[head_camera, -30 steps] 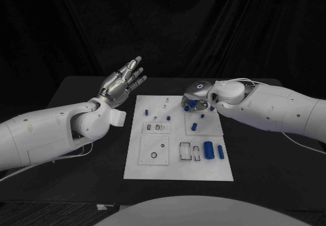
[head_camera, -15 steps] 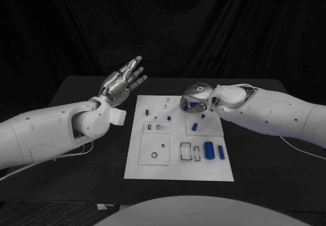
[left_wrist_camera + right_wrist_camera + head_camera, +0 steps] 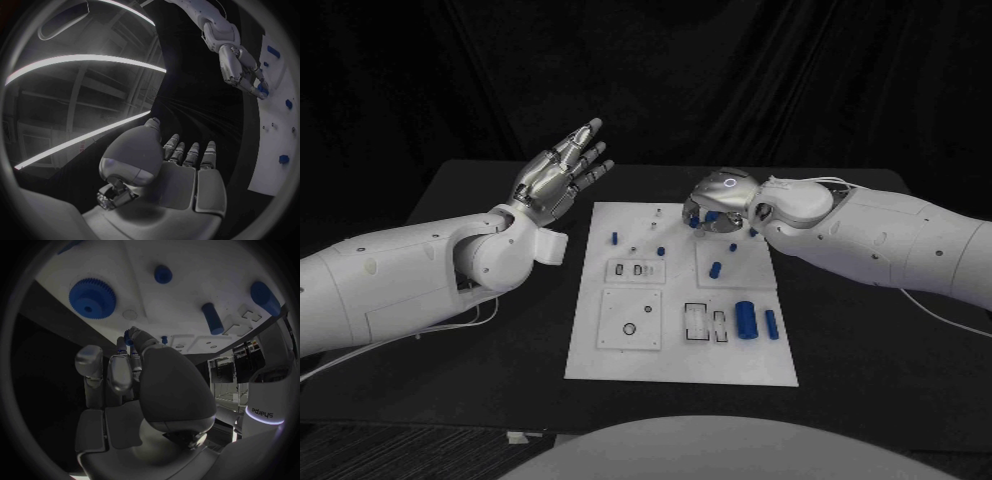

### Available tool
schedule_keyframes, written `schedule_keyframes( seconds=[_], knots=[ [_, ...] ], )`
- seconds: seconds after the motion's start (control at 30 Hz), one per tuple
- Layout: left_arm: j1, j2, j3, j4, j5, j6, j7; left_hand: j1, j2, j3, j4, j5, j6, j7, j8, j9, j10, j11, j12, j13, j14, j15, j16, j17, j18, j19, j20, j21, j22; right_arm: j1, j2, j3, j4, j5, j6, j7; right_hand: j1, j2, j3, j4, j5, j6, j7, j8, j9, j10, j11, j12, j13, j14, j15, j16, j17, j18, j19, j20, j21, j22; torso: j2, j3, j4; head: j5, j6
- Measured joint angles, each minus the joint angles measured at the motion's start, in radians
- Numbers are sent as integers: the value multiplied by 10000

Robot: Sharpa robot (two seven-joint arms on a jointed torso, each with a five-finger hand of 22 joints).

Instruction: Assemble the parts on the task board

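Observation:
The white task board (image 3: 678, 345) lies in the middle of the black table. My right hand (image 3: 718, 207) hovers over the board's far right corner, fingers pointing down. In the right wrist view its fingertips (image 3: 134, 335) pinch a small blue part (image 3: 127, 338) just above the board (image 3: 206, 270), near a blue gear (image 3: 92, 297). My left hand (image 3: 561, 170) is raised beyond the board's left edge, flat, fingers apart, holding nothing. The left wrist view shows the right hand (image 3: 240, 65) with blue at its fingertips.
Loose on the board lie a thick blue cylinder (image 3: 744, 319), a slim blue pin (image 3: 770, 322), a blue peg (image 3: 715, 268) and small pegs (image 3: 615, 238) on the left. Black-rimmed slots (image 3: 697, 320) sit near the front. Bare table surrounds the board.
My right hand has risen slightly and shifted toward the board's far edge. The left arm and hand have stayed still.

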Motion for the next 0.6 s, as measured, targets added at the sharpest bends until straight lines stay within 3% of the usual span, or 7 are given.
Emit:
schedule_keyframes(
  seconds=[0.37,0.6],
  knots=[
    [0,-882,0,653,-260,-180,2,225,-168,19,-36,45,122,122,40,21,32,102,0,2,0,-1,0,-7,0,19,19,0,0,970,-127,13,642,302,352,-108,1,-2,31,32,-90,-44,44,6,119,16,-16,-202,-96,0,0,-7,-1,2,0,0,0,73,-3,-8,-12,131,0],
    [0,-935,2,809,-778,-531,3,513,-288,-127,-20,226,161,161,40,21,22,164,0,-1,-2,-119,0,-8,-2,-53,-65,0,0,1282,-222,14,820,452,682,-291,-5,1,58,59,-131,-83,77,6,126,17,-18,-280,-125,0,0,-8,-18,2,0,0,42,139,50,-19,-4,255,0]
  ],
)
